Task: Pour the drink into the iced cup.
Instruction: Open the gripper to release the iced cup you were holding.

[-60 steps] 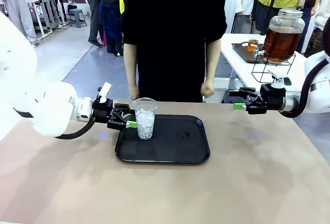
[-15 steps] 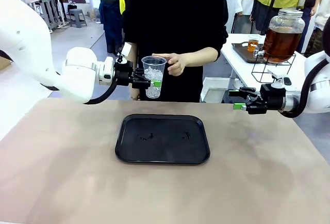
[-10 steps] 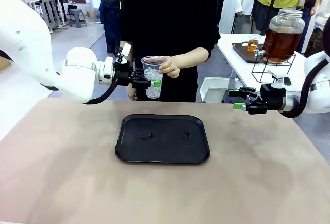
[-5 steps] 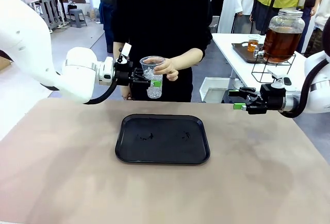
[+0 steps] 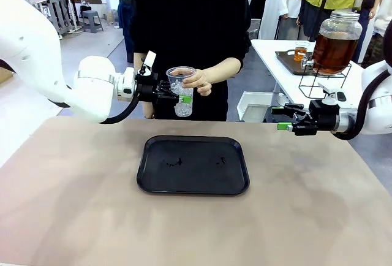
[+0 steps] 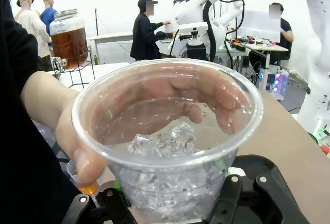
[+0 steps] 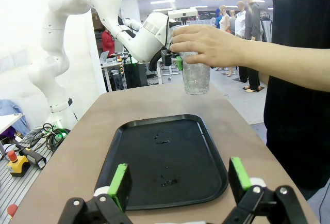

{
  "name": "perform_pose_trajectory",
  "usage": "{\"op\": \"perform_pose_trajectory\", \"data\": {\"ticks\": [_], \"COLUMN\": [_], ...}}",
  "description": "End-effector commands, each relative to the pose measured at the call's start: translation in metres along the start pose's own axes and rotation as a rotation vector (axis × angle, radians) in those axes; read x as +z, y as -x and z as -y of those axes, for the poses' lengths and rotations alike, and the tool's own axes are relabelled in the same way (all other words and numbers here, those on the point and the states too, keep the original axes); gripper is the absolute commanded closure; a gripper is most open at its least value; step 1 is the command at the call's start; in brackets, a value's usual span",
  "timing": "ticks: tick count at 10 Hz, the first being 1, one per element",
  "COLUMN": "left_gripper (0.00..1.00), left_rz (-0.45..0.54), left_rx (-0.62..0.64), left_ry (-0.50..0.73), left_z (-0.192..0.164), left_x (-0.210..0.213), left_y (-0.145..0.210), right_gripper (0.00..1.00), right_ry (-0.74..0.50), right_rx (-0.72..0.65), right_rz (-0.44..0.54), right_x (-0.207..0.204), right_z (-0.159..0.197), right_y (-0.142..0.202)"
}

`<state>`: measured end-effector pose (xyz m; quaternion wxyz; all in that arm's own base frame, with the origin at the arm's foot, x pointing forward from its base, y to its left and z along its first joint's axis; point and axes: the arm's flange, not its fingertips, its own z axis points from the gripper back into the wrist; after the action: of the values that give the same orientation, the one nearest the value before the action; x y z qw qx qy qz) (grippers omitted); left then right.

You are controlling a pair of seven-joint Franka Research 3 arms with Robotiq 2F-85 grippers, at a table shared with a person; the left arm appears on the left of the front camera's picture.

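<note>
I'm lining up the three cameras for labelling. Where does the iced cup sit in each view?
Front view: iced cup upper middle, above the table's far edge, between the left gripper and the person's hand.
Left wrist view: cup centre, close up, the hand wrapped round it.
Right wrist view: cup upper middle, under the hand.
Shared landmark: the black tray.

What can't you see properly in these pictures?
- Left gripper pads, front view: partly hidden by the cup they clamp.
- Cup's far side, left wrist view: the person's hand wraps it, seen through plastic and ice.
- Cup's rim, right wrist view: covered by the hand.
- Small marks on the tray, front view: too small to tell what they are.
- Jar tap: too small to make out.
</note>
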<state>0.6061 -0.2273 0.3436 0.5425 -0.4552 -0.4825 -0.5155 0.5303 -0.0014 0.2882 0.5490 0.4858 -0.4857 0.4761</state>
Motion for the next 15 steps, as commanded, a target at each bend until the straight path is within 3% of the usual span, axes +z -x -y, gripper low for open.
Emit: {"op": "perform_pose_trajectory", "data": {"ticks": [1,6,7,8,12,15], "left_gripper": [0.26,0.26,0.06,0.00,0.00,0.00], "left_rz": [0.003,0.003,0.000,-0.020,-0.019,0.009], "left_rx": [-0.002,-0.002,-0.001,-0.009,-0.025,-0.029], "left_ry": [0.001,0.001,0.000,0.026,0.038,0.004], "left_z": [0.001,0.001,0.000,0.001,0.016,0.046], "left_x": [-0.001,-0.001,0.000,0.004,0.041,0.109], "left_y": [-0.002,-0.002,0.000,0.003,0.017,0.036], "right_gripper": [0.00,0.00,0.00,0.00,0.00,0.00], "right_ry": [-0.005,-0.005,-0.005,-0.005,-0.005,-0.005], "right_rx": [0.002,0.002,0.002,0.002,0.002,0.002], "right_rz": [0.006,0.006,0.006,0.006,0.006,0.006], "right_x": [0.001,0.001,0.001,0.001,0.001,0.001], "right_z": [-0.001,-0.001,-0.001,-0.001,-0.001,-0.001], "right_y": [-0.002,-0.002,-0.002,-0.002,-0.002,-0.002]}}
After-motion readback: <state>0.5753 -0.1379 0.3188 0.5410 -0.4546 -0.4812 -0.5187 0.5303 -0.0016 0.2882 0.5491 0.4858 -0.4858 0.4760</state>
